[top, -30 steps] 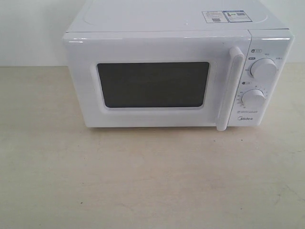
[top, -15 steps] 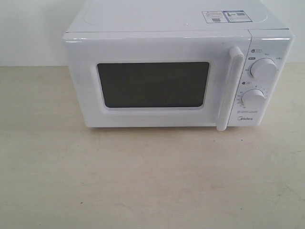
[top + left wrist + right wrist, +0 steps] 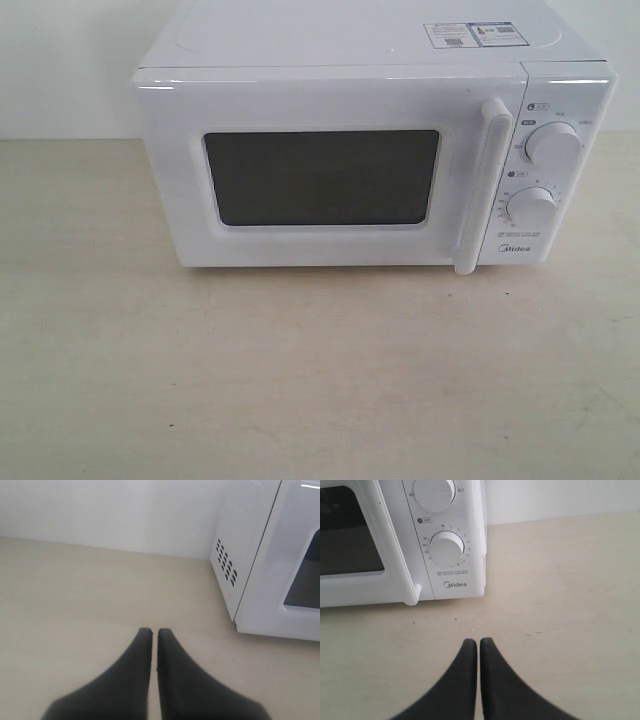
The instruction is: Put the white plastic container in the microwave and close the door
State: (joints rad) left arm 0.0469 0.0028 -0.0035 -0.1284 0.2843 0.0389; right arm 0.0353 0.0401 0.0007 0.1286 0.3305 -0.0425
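Nothing in the exterior view has moved over the last second: we see the microwave, its door and the bare tabletop exactly as they were.

Largest in our frame is the pale beige table [image 3: 300, 380], running back to a white wall [image 3: 60, 60]. On it, toward the back, stands the white microwave [image 3: 350, 35], square to the camera. Its door [image 3: 320, 100] is shut flush against the cabinet. The dark window [image 3: 322, 177] fills the middle of the door, and we cannot tell what lies behind its mesh. The white plastic container shows in none of our three views. A vertical white bar handle [image 3: 483, 185] runs down the door's right edge, just beside the control panel.

Neither arm appears in the exterior view. The left gripper [image 3: 150, 630] hangs over bare table off the microwave's left side. Its two black fingers are pressed nearly together, with only a thin slit between them, and grip nothing. The right gripper [image 3: 478, 641] hangs over the table in front of the control panel, its fingers drawn just as close and likewise empty.

On the panel sit two round white knobs, the upper knob [image 3: 552, 143] above the lower knob [image 3: 532, 206]. Two printed stickers [image 3: 470, 34] lie on the cabinet's top near its right rear. A cluster of vent holes [image 3: 226, 563] marks the left side wall. The Midea logo [image 3: 515, 252] sits below the lower knob.
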